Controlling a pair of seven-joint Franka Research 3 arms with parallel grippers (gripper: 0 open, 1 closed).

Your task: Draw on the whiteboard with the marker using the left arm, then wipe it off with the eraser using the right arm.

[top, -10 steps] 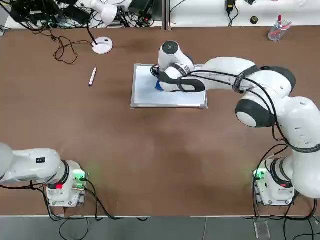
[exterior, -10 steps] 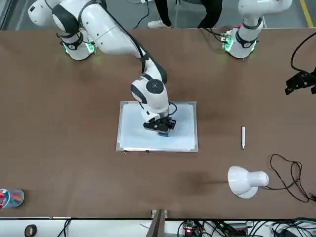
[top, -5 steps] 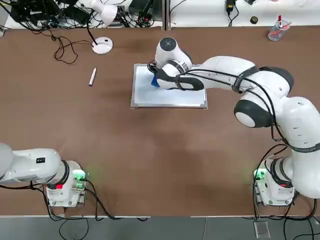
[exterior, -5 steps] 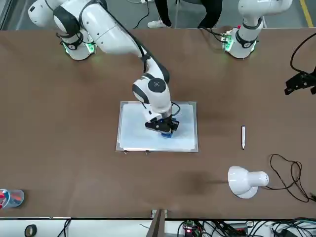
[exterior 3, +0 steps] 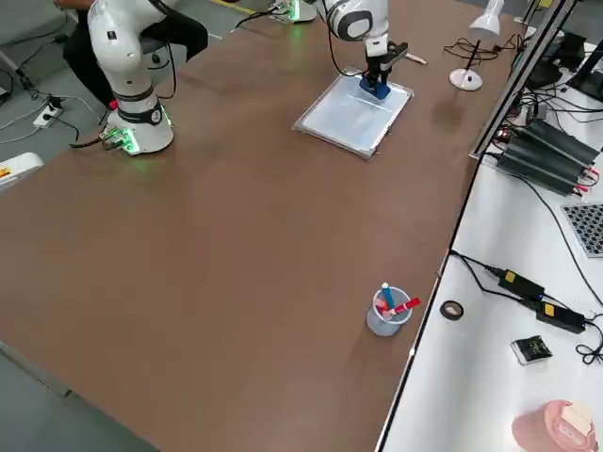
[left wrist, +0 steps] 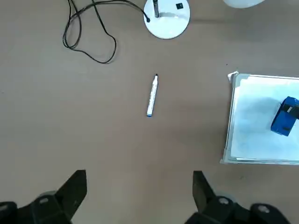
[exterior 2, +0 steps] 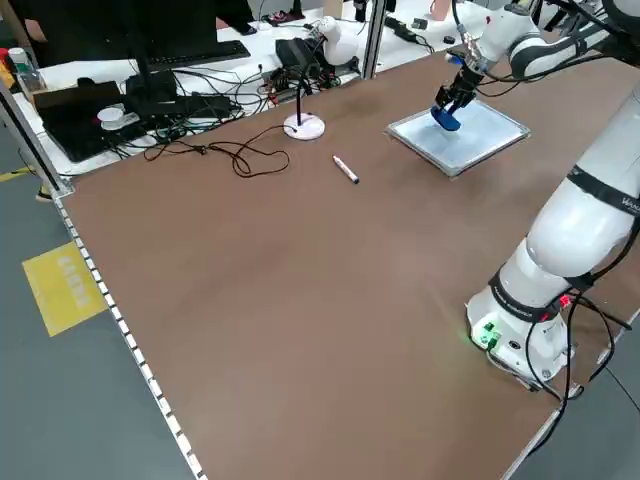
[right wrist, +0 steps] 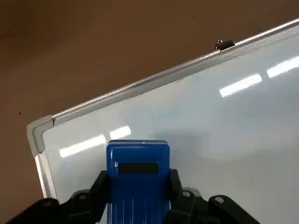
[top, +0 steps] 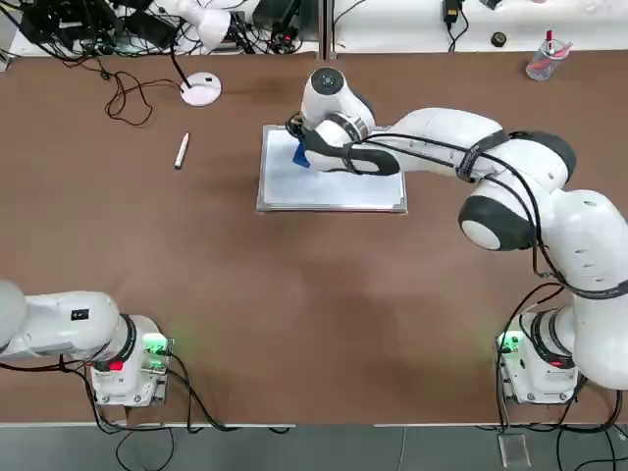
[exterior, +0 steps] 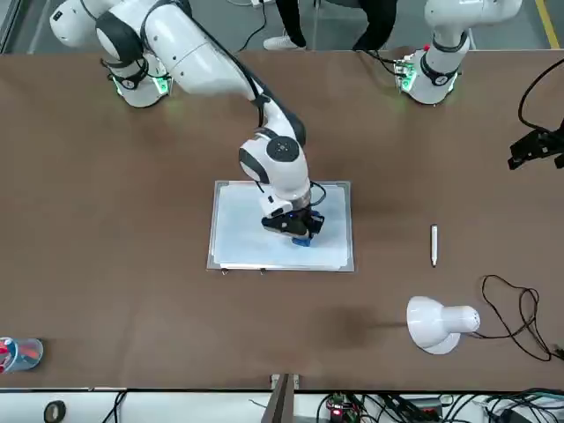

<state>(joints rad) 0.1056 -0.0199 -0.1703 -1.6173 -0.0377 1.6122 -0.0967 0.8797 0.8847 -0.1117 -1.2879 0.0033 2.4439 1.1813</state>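
Observation:
The whiteboard [top: 339, 184] lies flat at the table's far middle, and its surface [right wrist: 224, 121] looks white and unmarked. My right gripper [top: 304, 149] is shut on the blue eraser [top: 299, 157] and holds it just above the board near its far left corner. In the right wrist view the eraser [right wrist: 138, 175] sits between both fingers, close to the board's frame. The marker [top: 182, 150] lies alone on the table, left of the board. My left arm [top: 59, 329] is parked at the near left. High above the marker [left wrist: 152, 94], my left gripper [left wrist: 139, 196] is open.
A white desk lamp [top: 201, 89] with a looping black cable [top: 126, 98] stands beyond the marker. A clear cup of pens [top: 543, 59] sits at the far right corner. Cables and electronics crowd the bench behind the table's far edge.
My right gripper has lifted the eraser off the board toward its far left corner. The left arm and the marker have not moved.

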